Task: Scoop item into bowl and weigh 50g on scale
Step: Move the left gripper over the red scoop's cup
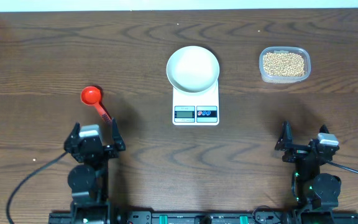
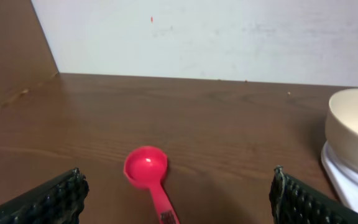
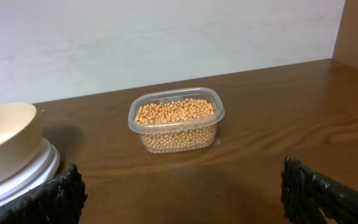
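The left gripper, jaws wide apart and empty, sits just in front of the handle of a red scoop; the right gripper, equally spread, holds nothing. Beyond them, mid-table, the white bowl rests on the scale, and off to its right the beans lie in a clear tub.

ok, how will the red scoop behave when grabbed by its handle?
Red scoop looks like thin moulded plastic: probably stiff and light. Its narrow handle lies flat on the table, so it may skid or spin when nudged. The glossy surface suggests it could pivot in the fingers.
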